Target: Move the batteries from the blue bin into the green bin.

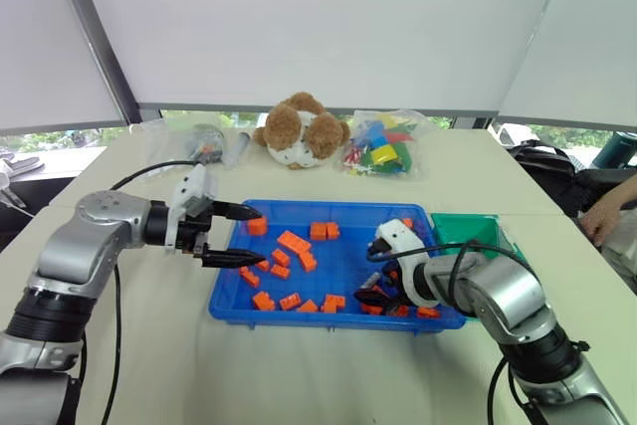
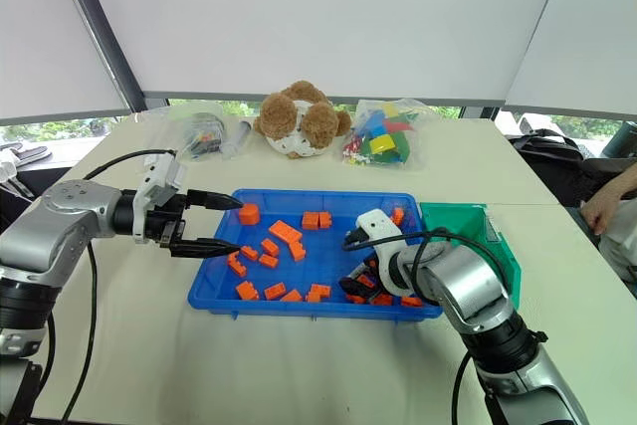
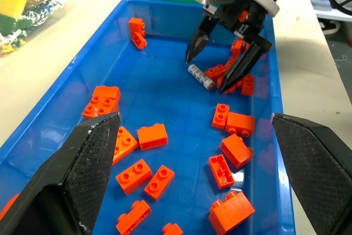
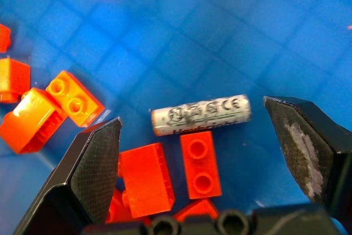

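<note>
1. Head views: a wide, shallow bright blue plastic tray (image 1: 234, 308) lies on the pale table (image 1: 149, 365), scattered with orange toy bricks (image 1: 294, 242), well over a dozen. Touching the tray's right end stands a small, deeper green plastic bin (image 1: 466, 229); what lies inside it cannot be told. Behind the tray sit one brown-and-white plush bear (image 1: 301, 130), a clear bag of coloured blocks (image 1: 380, 145) and another clear bag (image 1: 204, 141). The left gripper (image 1: 249, 237) hangs over the tray's left end, fingers apart, nothing between them. The right gripper (image 2: 360, 283) is down inside the tray's right end among bricks.

2. Left wrist view: the right gripper (image 3: 215, 65) points down with its two black fingers spread to either side of one silver-grey cylindrical battery (image 3: 201, 77), which lies flat on the tray floor just beside a cluster of bricks.

3. Right wrist view: the single battery (image 4: 201, 114), printed with dark lettering, lies between the wide-apart fingers (image 4: 93, 160), not gripped. A flat brick (image 4: 200, 164) touches its side.
</note>
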Controlling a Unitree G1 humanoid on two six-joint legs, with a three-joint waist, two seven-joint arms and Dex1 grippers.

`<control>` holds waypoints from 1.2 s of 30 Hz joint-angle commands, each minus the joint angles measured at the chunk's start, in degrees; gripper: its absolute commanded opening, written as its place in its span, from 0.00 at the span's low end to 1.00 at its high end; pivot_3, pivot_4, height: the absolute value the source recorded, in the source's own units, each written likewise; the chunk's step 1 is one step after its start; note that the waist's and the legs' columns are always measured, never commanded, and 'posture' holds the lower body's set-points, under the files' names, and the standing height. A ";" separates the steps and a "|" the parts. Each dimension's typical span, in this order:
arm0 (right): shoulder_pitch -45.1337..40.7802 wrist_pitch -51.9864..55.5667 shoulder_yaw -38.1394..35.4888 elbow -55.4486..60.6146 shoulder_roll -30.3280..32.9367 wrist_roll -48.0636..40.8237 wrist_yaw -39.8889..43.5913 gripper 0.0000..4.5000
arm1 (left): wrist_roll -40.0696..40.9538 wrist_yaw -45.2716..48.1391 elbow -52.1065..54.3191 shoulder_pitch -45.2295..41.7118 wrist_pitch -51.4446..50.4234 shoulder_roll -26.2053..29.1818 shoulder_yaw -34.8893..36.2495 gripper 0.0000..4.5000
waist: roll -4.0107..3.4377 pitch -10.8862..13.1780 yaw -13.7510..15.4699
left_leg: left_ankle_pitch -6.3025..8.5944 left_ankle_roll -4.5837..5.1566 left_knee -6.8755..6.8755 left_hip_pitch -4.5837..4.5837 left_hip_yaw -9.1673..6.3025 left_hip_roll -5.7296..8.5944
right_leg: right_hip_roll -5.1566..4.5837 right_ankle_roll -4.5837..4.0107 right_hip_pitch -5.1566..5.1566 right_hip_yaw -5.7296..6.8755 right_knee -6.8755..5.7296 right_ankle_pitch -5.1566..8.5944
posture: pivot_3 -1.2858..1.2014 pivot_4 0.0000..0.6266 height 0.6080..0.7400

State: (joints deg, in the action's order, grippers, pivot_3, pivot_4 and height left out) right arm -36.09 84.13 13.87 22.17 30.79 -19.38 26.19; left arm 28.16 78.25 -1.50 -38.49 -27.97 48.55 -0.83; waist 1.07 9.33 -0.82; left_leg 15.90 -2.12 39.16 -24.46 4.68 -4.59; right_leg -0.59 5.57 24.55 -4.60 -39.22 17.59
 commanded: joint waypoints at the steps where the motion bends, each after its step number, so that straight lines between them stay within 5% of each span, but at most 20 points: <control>1: -0.41 -1.15 1.21 0.47 0.61 0.55 -0.80 0.99 | 0.19 -0.44 1.66 -0.04 0.89 0.33 1.45 1.00 | 0.00 0.00 0.00 | 0.00 0.00 0.00 0.00 0.00 0.00 | 0.00 0.00 0.00 0.00 0.00 0.00 | 0.52 0.24 0.95; 10: -0.37 -1.73 2.89 -0.60 0.24 0.91 -1.80 0.99 | 0.45 -1.17 2.41 0.35 0.62 0.53 1.67 1.00 | 0.03 -0.02 0.02 | 0.00 0.00 -0.01 0.00 0.00 0.00 | 0.00 0.00 -0.01 0.00 0.00 0.00 | 0.52 0.24 0.95; 13: -0.36 -1.63 2.87 -0.68 0.04 0.81 -1.92 0.80 | 0.55 -1.40 2.66 0.47 0.47 0.53 1.76 1.00 | 0.02 -0.01 0.00 | 0.00 0.00 0.00 0.00 -0.01 0.00 | 0.00 0.00 0.00 0.00 0.00 0.00 | 0.52 0.24 0.95; 16: -0.51 -1.58 2.76 -0.89 -0.01 0.77 -1.97 0.49 | 0.59 -1.54 2.80 0.50 0.42 0.54 1.82 1.00 | 0.02 -0.01 0.02 | 0.00 0.00 0.00 0.00 0.00 0.00 | 0.00 0.00 0.00 0.00 0.00 0.00 | 0.52 0.24 0.95; 26: -6.47 -4.24 -5.01 0.23 2.41 0.94 -1.77 0.48 | 0.53 -1.62 2.42 -0.26 0.46 -0.22 1.26 1.00 | 0.02 -0.01 0.02 | 0.00 0.00 0.00 0.00 0.01 0.00 | 0.00 0.00 0.01 0.00 0.01 0.00 | 0.52 0.24 0.95; 36: -3.44 -12.85 -15.84 -6.14 20.81 1.98 4.52 0.48 | 0.20 -0.41 0.56 -0.84 1.04 -0.79 0.84 1.00 | 0.02 -0.01 0.07 | 0.01 0.02 -0.03 -0.02 0.00 0.03 | -0.03 0.00 -0.02 0.01 0.09 0.00 | 0.52 0.24 0.95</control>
State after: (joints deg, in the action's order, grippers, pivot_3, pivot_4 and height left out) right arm -39.84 73.34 0.04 16.30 50.07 -18.28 29.92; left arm 28.13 77.50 -1.18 -38.15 -27.82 47.61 -0.94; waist 1.09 9.32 -0.76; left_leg 15.91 -2.10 39.13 -24.47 4.69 -4.57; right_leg -0.61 5.58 24.53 -4.60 -39.13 17.59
